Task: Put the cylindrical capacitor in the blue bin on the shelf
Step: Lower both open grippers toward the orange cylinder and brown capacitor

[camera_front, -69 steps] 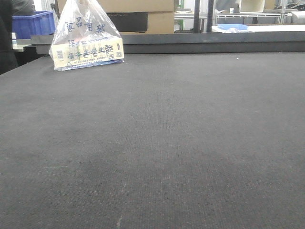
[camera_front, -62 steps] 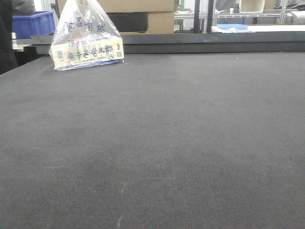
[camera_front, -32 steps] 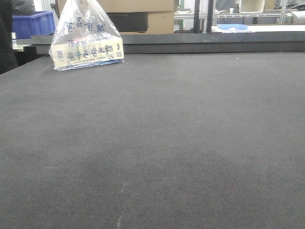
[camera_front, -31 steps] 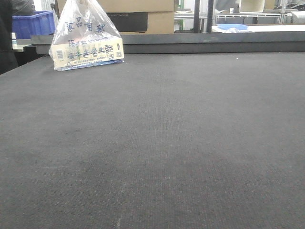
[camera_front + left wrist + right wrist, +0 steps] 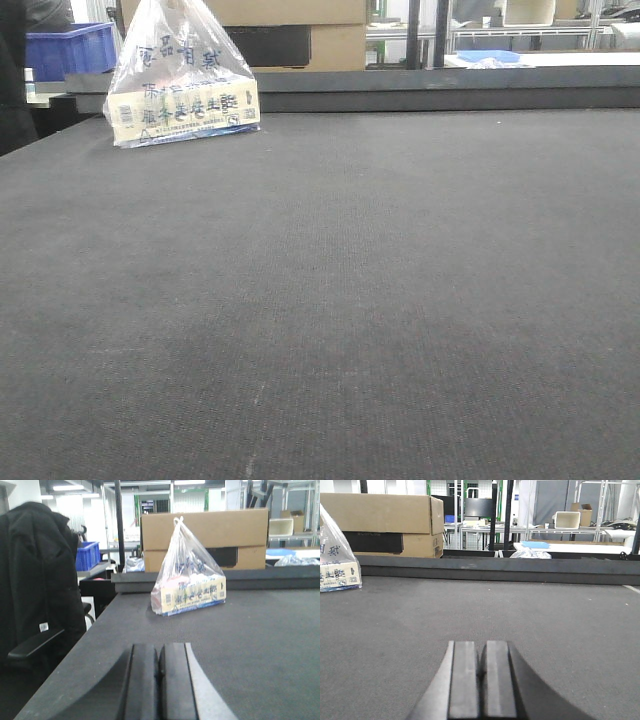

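Tabletop (image 5: pixel 350 300) of dark, woven-looking matting filled the front-facing view. One clear plastic bag (image 5: pixel 182 85) printed with blue characters stood at its far left, with a pale carton (image 5: pixel 185 112) inside. Two stacked cardboard boxes (image 5: pixel 300 30) rose behind the bag, and one blue crate (image 5: pixel 70 48) sat at the upper left, beyond the tabletop's edge.

Seen from the left wrist camera, the left end effector (image 5: pixel 159 652) was closed. Its two dark fingers (image 5: pixel 144 680) were pressed side by side with only a thin seam between them and nothing gripped. It sat low over the near left part of the tabletop, and contact with the surface could not be judged. The single bag stood ahead of it, in front of the two boxes. The one blue crate lay farther back at left, and one black jacket (image 5: pixel 42 580) was draped over a chair (image 5: pixel 35 647) beside the tabletop.

Seen from the right wrist camera, the right end effector (image 5: pixel 483 650) was likewise closed, its two fingers together and holding nothing, low over bare matting. A corner of the bag showed at the left edge, well apart from it. The cardboard boxes stood behind the tabletop's raised rear rim (image 5: pixel 520 570). Where the cylindrical capacitor lay could not be told from any of the three views.
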Robot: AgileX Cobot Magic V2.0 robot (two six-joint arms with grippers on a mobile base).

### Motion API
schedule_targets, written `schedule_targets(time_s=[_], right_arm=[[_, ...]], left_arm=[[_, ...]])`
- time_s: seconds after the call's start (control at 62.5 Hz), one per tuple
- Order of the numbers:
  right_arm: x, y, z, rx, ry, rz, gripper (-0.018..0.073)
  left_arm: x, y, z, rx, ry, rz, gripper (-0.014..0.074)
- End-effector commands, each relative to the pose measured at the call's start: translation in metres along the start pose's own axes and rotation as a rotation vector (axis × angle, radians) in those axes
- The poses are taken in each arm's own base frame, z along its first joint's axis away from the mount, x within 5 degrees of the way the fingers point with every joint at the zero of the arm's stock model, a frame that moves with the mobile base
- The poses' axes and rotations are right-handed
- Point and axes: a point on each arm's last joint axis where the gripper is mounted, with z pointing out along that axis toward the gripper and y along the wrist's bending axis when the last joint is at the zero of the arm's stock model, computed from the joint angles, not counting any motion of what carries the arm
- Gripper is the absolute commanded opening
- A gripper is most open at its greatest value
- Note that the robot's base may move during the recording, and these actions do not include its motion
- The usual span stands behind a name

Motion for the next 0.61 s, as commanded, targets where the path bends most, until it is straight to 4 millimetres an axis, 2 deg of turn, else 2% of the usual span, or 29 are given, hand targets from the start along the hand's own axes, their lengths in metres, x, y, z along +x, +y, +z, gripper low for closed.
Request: schedule_targets(time_s=[0.0,0.08,0.144,0.288,0.432,0.592], right_arm=[[-0.011,0.0,-0.001,-0.001,-0.052,-0.007,-0.0162],[-0.031,0.001,-0.002,-0.003,-0.099,-0.006,-0.0162],[-0.054,0.002,-0.003,-0.007,-0.111,-0.006,-0.0162],[-0.084,0.005,0.006,-0.017,0.047,-0.008,-0.0162],[-0.11,0.007,0.027,-0.025,0.252,-0.009,-0.0162],[-0.12,0.009,0.059,-0.031,0.52,-0.012,-0.0162]], left_arm=[[-0.018,0.002,-0.001,-0.007,-0.038,0.0,-0.0111],[-0.035,0.004,-0.004,-0.011,0.018,0.0,-0.0111],[-0.052,0.005,-0.006,-0.014,0.035,-0.001,-0.0111],[-0.088,0.009,0.003,-0.014,0.13,-0.002,-0.0111],[-0.112,0.011,0.031,-0.003,0.3,-0.017,-0.0111],[-0.121,0.009,0.071,0.03,0.54,-0.078,-0.0111]])
